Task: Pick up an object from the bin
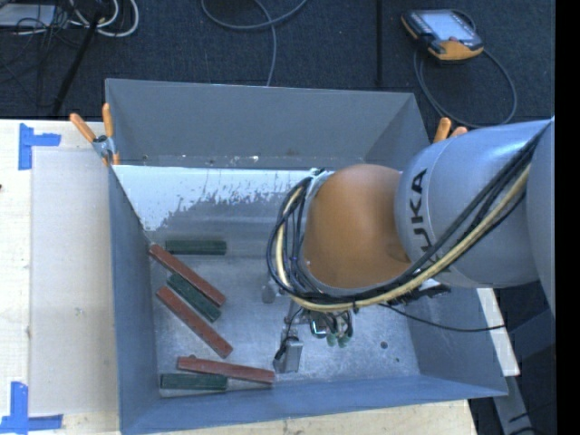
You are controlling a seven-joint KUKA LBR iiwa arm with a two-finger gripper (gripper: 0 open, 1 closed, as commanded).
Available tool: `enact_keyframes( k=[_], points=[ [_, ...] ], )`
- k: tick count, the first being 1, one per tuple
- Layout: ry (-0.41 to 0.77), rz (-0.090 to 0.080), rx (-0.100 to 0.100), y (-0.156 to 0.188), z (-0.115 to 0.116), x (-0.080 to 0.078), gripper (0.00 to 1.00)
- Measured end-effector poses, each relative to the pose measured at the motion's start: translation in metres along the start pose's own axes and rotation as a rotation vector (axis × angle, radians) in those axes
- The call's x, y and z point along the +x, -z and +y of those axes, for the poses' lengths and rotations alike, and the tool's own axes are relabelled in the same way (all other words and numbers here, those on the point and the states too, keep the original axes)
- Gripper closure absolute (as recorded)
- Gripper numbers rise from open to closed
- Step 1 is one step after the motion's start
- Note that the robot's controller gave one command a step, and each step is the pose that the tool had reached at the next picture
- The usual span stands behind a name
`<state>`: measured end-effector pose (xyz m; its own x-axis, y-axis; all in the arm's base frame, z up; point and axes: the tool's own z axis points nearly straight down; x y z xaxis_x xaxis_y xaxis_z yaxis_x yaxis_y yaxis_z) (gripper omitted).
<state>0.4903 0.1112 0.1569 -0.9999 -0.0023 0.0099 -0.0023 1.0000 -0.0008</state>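
Low in the grey metal bin [391, 352] with the end effector [288, 355], just beside the right tip of a flat reddish-brown strip [227, 370] by the front wall, maybe touching. Spread or pressed together? Cannot tell. Dark green flat bar [193, 381] alongside that strip.

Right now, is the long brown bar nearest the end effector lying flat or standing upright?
Lying flat: the brown bar stretches full length on the bin floor, left of the end effector.

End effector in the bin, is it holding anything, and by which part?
Cannot be told. The end effector sits low by the right end of the brown bar near the front wall of the bin.
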Motion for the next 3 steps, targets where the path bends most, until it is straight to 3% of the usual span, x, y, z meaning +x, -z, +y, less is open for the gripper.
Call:
enact_keyframes(
  k=[2, 3],
  points=[
    [-0.005, -0.008, -0.001, 0.002, -0.001, -0.003, 0.00],
    [0.129, -0.009, -0.001, -0.032, -0.046, -0.024, 0.00]
  ],
)
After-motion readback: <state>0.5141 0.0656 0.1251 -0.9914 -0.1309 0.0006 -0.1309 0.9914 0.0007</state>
